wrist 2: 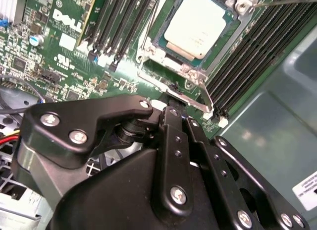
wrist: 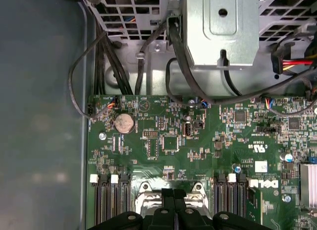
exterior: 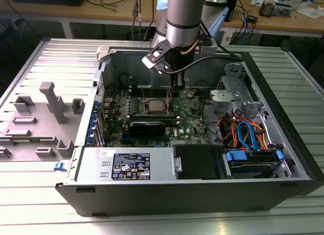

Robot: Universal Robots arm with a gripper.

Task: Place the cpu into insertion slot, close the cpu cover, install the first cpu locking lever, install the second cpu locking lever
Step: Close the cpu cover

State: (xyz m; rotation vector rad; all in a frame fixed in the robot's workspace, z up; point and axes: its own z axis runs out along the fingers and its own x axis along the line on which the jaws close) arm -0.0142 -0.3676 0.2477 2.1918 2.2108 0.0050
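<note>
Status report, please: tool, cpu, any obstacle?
Tool shut, low beside the insertion slot. Cpu seated in it, cpu cover still open beside it. No obstacle seen.

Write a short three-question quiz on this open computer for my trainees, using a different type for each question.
1. True or false: the cpu already sits in the insertion slot.
2. Choose one. The claw is nearest to: A) the coin battery, B) the cpu cover, C) the blue cables.
3. Fill the gap: long black memory slots run along ___ sides of the cpu.

Key: 1 true; 2 B; 3 both.
</note>
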